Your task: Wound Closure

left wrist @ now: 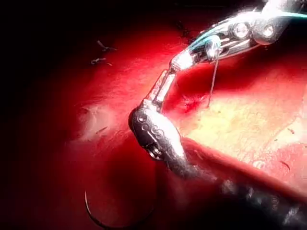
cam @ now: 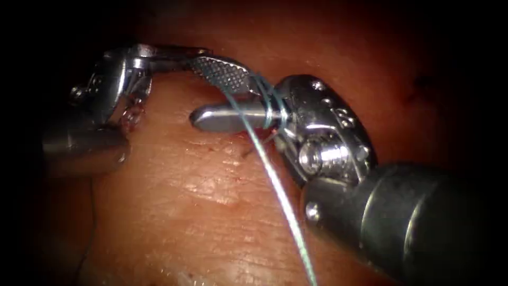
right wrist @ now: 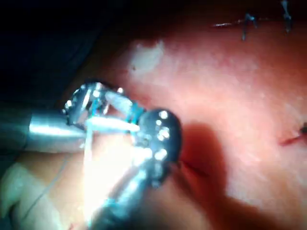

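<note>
My right tool point(cam: 196, 90) reaches in from the right with its jaws open, the ridged upper one above the smooth lower one. Teal thread point(cam: 270, 106) is looped around both jaws near their hinge. One strand runs down off the picture's lower edge. My left tool point(cam: 202, 53) comes from the left, its thin jaws shut on the thread, tip against the right tool's upper jaw. Both hover over the cut point(cam: 248, 151) in the tissue point(cam: 201, 212). The curved needle point(left wrist: 89, 207) lies free on the tissue, held by neither tool. The loops point(right wrist: 136, 112) also show at the right wrist.
Earlier stitches with cut ends point(left wrist: 101, 48) point(right wrist: 247, 21) sit farther along the tissue. A short strand point(left wrist: 212, 84) hangs from the right tool down to the red-stained wound point(left wrist: 192, 103). The right arm's thick shaft point(cam: 413, 222) covers the tissue to the right.
</note>
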Tool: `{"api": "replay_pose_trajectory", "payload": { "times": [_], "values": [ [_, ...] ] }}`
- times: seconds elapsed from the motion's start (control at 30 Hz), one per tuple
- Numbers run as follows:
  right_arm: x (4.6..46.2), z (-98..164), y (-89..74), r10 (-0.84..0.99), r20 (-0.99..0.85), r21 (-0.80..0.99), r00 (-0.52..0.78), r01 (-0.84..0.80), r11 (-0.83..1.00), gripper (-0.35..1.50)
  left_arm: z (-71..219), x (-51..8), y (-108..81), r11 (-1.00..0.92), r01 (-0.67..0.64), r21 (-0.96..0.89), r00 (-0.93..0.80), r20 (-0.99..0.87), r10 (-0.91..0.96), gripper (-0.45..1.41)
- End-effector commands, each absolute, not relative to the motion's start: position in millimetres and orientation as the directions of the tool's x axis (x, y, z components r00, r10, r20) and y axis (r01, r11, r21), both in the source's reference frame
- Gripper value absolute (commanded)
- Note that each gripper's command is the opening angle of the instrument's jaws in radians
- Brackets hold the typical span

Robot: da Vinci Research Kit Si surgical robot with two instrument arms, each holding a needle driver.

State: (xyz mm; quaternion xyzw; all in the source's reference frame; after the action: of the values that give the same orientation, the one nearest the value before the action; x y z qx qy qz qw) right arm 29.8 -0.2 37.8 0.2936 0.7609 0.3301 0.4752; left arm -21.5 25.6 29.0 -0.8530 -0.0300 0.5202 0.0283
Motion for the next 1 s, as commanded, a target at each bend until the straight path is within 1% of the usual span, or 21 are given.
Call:
{"api": "replay_pose_trajectory", "payload": {
  "times": [0.03, 0.2, 0.33, 0.43, 0.47, 0.8, 1.0],
  "values": [
    [30.3, 38.7, 0.3, 0.759, -0.531, 0.78, -0.377, 0.133, 0.612, 0.79, 29.3, -22.1, 25.6, -0.997, 0.025, -0.078, 0.459, -0.885, 0.081, -0.45],
    [30.0, 38.7, 0.4, 0.757, -0.528, 0.782, -0.384, 0.129, 0.61, 0.79, 28.8, -22.7, 24.3, -0.996, 0.043, -0.08, 0.465, -0.881, 0.09, -0.45],
    [30.0, 38.8, 0.4, 0.759, -0.513, 0.795, -0.401, 0.112, 0.596, 0.74, 28.4, -23.3, 23.3, -0.995, 0.054, -0.082, 0.468, -0.878, 0.098, -0.45],
    [30.0, 38.8, 0.4, 0.759, -0.507, 0.804, -0.409, 0.095, 0.588, 0.74, 28.1, -23.8, 22.7, -0.995, 0.048, -0.091, 0.474, -0.874, 0.103, -0.45],
    [30.0, 38.8, 0.4, 0.759, -0.504, 0.807, -0.412, 0.089, 0.584, 0.74, 28.0, -24.0, 22.4, -0.994, 0.064, -0.084, 0.472, -0.876, 0.104, -0.45],
    [29.6, 38.7, 0.2, 0.759, -0.462, 0.85, -0.46, 0.016, 0.527, 0.71, 27.5, -25.3, 19.4, -0.992, 0.12, -0.04, 0.394, -0.915, 0.085, -0.45],
    [28.8, 38.8, -0.1, 0.749, -0.501, 0.853, -0.434, -0.104, 0.511, 0.71, 27.5, -26.3, 18.6, -0.991, 0.136, -0.019, 0.377, -0.923, 0.069, -0.45]
  ]
}}
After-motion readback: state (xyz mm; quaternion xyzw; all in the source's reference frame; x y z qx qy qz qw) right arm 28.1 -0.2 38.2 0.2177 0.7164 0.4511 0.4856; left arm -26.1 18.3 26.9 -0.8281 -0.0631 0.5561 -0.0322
